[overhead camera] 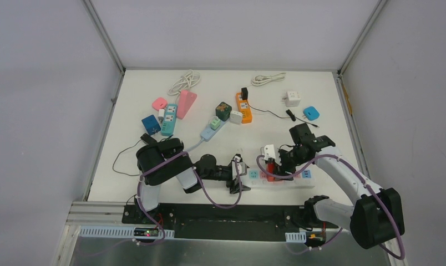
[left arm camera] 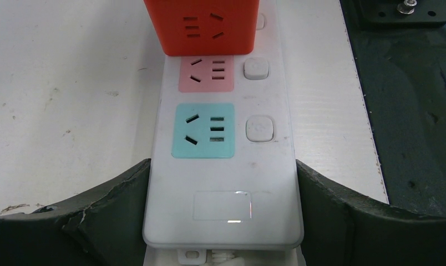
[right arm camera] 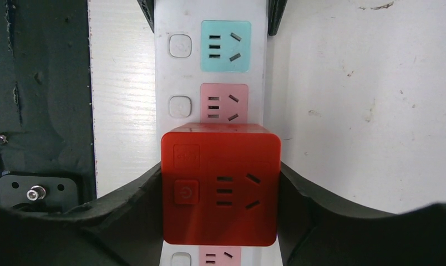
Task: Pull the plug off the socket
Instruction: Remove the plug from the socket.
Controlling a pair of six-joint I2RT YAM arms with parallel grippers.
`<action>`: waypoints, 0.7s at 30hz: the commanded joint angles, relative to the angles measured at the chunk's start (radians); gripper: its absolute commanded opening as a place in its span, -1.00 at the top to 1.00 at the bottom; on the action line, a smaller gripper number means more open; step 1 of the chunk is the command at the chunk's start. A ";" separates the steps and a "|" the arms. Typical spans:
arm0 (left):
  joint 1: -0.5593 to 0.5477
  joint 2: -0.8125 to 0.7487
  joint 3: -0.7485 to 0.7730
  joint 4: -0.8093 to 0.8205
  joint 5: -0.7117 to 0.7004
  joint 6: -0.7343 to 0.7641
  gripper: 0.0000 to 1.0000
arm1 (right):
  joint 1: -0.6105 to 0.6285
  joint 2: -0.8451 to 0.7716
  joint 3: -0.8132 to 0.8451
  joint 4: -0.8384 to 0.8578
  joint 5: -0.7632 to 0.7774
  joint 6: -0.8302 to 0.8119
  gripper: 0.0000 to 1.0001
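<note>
Plug: red plastic cube adapter [right arm camera: 221, 221], sitting on the strip near the white table [left arm camera: 71, 111] front edge.
Socket: long white plastic power strip [left arm camera: 265, 177], lying flat.
Left gripper [left arm camera: 222, 172]: clamps the strip's end.
Right gripper [right arm camera: 219, 172]: clamps the cube's sides.

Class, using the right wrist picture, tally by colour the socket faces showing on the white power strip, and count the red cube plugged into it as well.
Teal socket face: 1
Pink socket faces: 2
Red cube adapter: 1
Total on the white power strip: 4
</note>
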 commanded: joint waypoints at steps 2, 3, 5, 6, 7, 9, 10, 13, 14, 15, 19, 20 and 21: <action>0.005 0.037 0.026 -0.015 -0.026 -0.005 1.00 | 0.095 0.012 0.026 0.148 -0.199 0.133 1.00; 0.006 0.036 0.028 -0.021 -0.026 -0.005 1.00 | 0.098 0.020 0.033 0.158 -0.189 0.150 1.00; 0.006 0.034 0.027 -0.022 -0.028 -0.004 1.00 | 0.098 0.033 0.047 0.174 -0.157 0.185 1.00; 0.006 0.033 0.025 -0.022 -0.030 -0.005 1.00 | 0.097 0.038 0.054 0.176 -0.130 0.201 1.00; 0.006 0.033 0.025 -0.023 -0.031 -0.005 1.00 | 0.095 0.038 0.066 0.174 -0.105 0.213 1.00; 0.006 0.033 0.024 -0.023 -0.030 -0.006 1.00 | 0.075 0.025 0.072 0.162 -0.074 0.210 1.00; 0.006 0.033 0.024 -0.023 -0.030 -0.006 1.00 | 0.061 0.014 0.067 0.152 -0.068 0.195 1.00; 0.006 0.030 0.021 -0.022 -0.029 -0.007 1.00 | 0.001 -0.012 0.055 0.094 -0.085 0.123 1.00; 0.006 0.028 0.020 -0.021 -0.029 -0.007 1.00 | -0.019 -0.017 0.053 0.068 -0.094 0.092 1.00; 0.006 0.027 0.018 -0.021 -0.028 -0.007 1.00 | -0.038 -0.021 0.050 0.039 -0.103 0.061 1.00; 0.005 0.023 0.013 -0.018 -0.026 -0.009 1.00 | -0.072 -0.019 0.041 -0.047 -0.129 -0.055 1.00; 0.005 0.022 0.013 -0.017 -0.026 -0.009 1.00 | -0.072 -0.014 0.040 -0.063 -0.141 -0.077 1.00; 0.005 0.023 0.011 -0.017 -0.025 -0.008 1.00 | -0.071 -0.008 0.040 -0.076 -0.155 -0.091 1.00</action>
